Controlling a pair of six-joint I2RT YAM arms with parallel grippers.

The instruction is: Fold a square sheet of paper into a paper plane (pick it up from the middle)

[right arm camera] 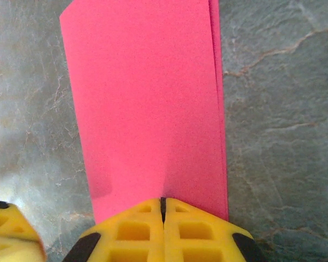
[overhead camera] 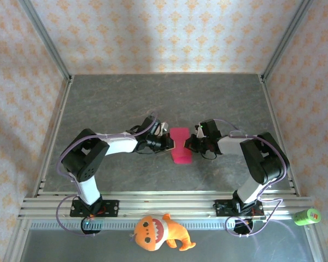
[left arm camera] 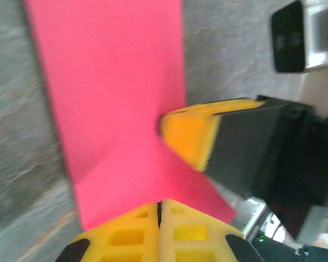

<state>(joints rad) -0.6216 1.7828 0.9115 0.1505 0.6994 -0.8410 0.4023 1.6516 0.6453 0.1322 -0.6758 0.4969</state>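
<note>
Item 1: magenta-pink paper sheet [overhead camera: 180, 145], thin, plain and unmarked, folded to a narrower rectangle. It is lying at the middle of the grey stone-patterned worktop [overhead camera: 120, 103], long side running near to far, directly between the two arms. In the top view its left and right edges are staying straight, with the claws covering them at mid-length. In the right wrist view [right arm camera: 147, 98], stacked layers are showing along one long edge.

Item 2: left claw [overhead camera: 169, 143], yellow-fingered, on a black and white arm. It is reaching in from the left and meeting the sheet's left edge at mid-length. In the left wrist view [left arm camera: 159, 210] its fingertips are pressing together, clenched on the paper's edge, and the sheet [left arm camera: 115, 93] is rising in a slanted crease toward them.

Item 3: right claw [overhead camera: 190, 143], the same build. It is reaching in from the right and meeting the sheet's right edge opposite the left claw. In the right wrist view [right arm camera: 163, 206] its shut fingertips are pressing down on top of the paper.

Item 4: orange plush toy [overhead camera: 158, 232], with a toothy face. It is lying in front of the slotted aluminium rail [overhead camera: 153, 204], near the centre.

Item 5: small green cylinder [overhead camera: 307, 216]. It is resting at the near right end of the rail, well apart from the paper.
</note>
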